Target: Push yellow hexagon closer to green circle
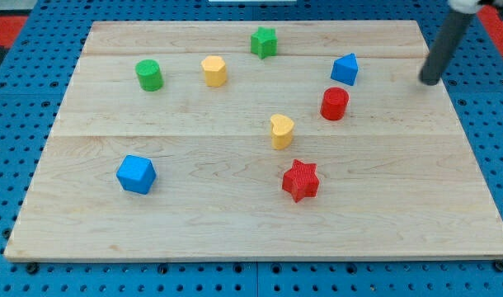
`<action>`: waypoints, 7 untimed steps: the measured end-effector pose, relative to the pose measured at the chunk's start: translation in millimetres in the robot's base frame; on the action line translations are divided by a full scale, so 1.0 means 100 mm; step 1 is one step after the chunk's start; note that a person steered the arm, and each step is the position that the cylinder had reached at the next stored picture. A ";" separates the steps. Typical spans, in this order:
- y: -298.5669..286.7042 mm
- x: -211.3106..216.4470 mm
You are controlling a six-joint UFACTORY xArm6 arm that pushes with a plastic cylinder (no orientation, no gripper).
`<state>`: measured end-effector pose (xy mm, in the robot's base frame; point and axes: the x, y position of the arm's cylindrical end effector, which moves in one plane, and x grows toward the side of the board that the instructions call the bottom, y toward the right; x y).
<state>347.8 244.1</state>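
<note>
All I see of my arm is a straight, dark grey, smooth round rod, its blunt tip (430, 82) cut flat, and a bit of its light grey holder and the dark arm above.

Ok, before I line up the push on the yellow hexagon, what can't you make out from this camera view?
- Most of my arm above the rod's holder: cut off by the view's top edge; only the rod, its holder and a bit of the arm show.
- Whether my tip touches the board: a single view cannot settle it.
- Far sides of the yellow hexagon and green circle: hidden by the blocks themselves.
</note>
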 end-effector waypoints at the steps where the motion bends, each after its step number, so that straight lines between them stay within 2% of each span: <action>1: -0.57 0.01; 2: -1.13 0.02; 3: -1.21 -0.10; 4: -1.72 -0.16; 5: -1.46 -0.20; 6: -0.81 -0.17; 7: -1.10 -0.12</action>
<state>336.1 133.9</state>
